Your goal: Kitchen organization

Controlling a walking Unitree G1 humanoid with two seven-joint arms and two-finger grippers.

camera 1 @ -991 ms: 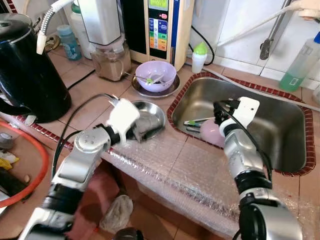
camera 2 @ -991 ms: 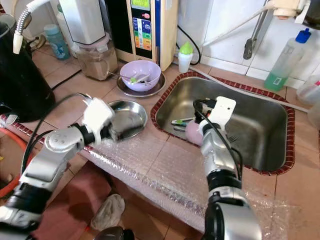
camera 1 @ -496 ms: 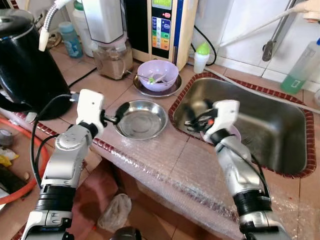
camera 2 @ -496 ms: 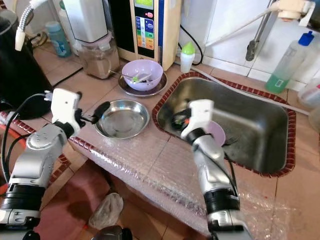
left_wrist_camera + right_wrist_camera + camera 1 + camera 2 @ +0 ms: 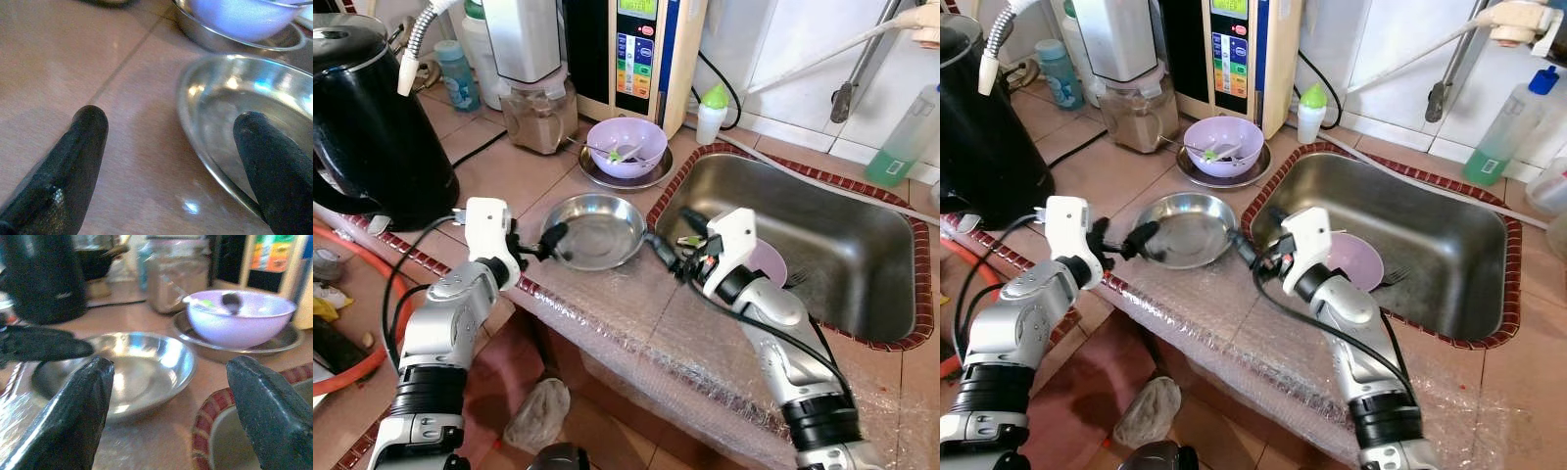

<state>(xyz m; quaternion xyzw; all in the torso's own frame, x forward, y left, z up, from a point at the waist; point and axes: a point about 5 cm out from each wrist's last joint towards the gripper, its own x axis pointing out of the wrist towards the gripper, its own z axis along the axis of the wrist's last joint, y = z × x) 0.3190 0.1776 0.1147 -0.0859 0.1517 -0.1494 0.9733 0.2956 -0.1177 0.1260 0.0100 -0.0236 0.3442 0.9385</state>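
Note:
A steel plate (image 5: 599,230) lies on the tiled counter just left of the sink (image 5: 886,338). My left gripper (image 5: 553,246) is open at the plate's left rim; in the left wrist view one finger (image 5: 78,147) is over the tile and the other over the plate (image 5: 244,98). My right gripper (image 5: 672,235) is open at the plate's right side, above the sink's rim, with the plate (image 5: 142,364) between its fingers (image 5: 78,406) in the wrist view. A lilac bowl (image 5: 626,147) with a spoon sits on a second steel plate behind. A pink bowl (image 5: 769,262) lies in the sink.
A black kettle (image 5: 367,117) stands at the left. A blender (image 5: 533,98), a water machine (image 5: 641,49) and a small green-capped bottle (image 5: 710,113) line the back. A green soap bottle (image 5: 906,122) is behind the sink. Bubble wrap (image 5: 636,333) covers the counter's front edge.
My right gripper came out of the sink and moved left to the plate's right side. My left gripper drew back from over the plate to its left rim.

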